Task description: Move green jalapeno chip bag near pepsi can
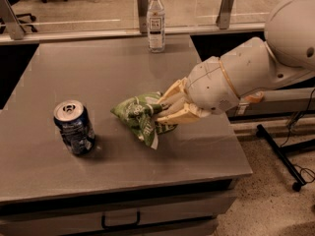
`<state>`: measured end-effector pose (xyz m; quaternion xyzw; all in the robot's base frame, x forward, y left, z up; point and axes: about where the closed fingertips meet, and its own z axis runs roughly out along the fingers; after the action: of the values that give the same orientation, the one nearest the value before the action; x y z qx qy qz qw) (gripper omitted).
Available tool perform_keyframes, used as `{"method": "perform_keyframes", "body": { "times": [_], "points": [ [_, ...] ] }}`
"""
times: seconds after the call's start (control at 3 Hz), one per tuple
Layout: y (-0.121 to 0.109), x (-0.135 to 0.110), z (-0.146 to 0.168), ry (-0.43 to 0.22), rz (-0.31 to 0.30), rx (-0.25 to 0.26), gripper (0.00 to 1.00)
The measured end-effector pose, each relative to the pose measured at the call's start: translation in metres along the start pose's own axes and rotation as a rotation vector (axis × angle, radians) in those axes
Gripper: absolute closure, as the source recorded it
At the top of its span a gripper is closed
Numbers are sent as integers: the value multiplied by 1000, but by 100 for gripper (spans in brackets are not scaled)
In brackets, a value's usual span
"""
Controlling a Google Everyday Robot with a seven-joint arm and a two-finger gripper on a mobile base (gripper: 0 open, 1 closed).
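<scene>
The green jalapeno chip bag (139,115) is crumpled and held just above the grey table (98,77), near its middle front. My gripper (165,111) is shut on the bag's right end, its cream fingers (173,115) wrapped around it. The white arm reaches in from the right. The pepsi can (74,127), dark blue with a silver top, stands upright at the left front of the table. The bag's left tip is a short gap to the right of the can.
A clear bottle (156,20) with a white cap stands at the table's back edge. A drawer handle (121,221) shows below the table front. Black stand legs (281,156) lie on the floor at the right. A glass partition runs behind the table.
</scene>
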<state>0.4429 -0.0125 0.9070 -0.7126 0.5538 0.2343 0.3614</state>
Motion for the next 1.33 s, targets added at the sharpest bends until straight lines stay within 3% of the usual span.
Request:
{"method": "perform_keyframes", "body": {
  "times": [0.67,1.0,1.33],
  "points": [
    [33,-32,-1,-91,-148,-104,37],
    [34,-50,8,-119,-199,-119,14],
    [28,-62,14,-135,-223,-112,0]
  ]
}}
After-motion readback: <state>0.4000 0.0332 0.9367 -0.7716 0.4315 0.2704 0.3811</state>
